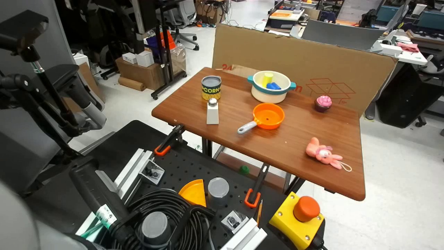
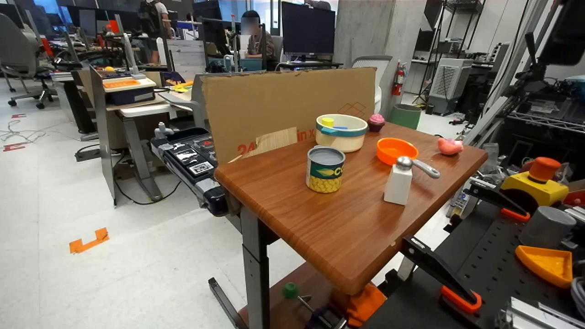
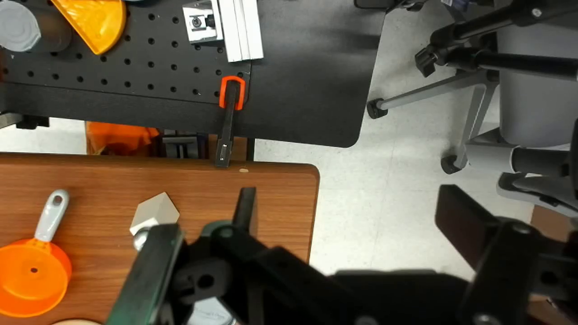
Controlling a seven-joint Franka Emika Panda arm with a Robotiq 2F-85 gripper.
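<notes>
My gripper [image 3: 347, 194] stands open in the wrist view, its fingers wide apart and nothing between them. It hangs over the table corner and the floor beside it; neither exterior view shows it. Left of its left finger lies a white shaker [image 3: 156, 211] with a metal top, partly covered by the gripper. The corn can [image 1: 211, 91] is mostly hidden behind the gripper in the wrist view. An orange pan [image 3: 31, 277] with a grey handle sits farther left. Behind it on the table is a cream pot [image 1: 265, 96] holding yellow and blue pieces.
A pink cupcake [image 1: 323, 103] and a pink plush toy [image 1: 324, 153] lie on the wooden table [image 1: 239, 104]. Cardboard [image 1: 277, 52] stands along its back edge. Black clamps [image 2: 438, 265], coiled cable [image 1: 166, 205] and a yellow stop-button box [image 1: 295, 220] are on the black cart.
</notes>
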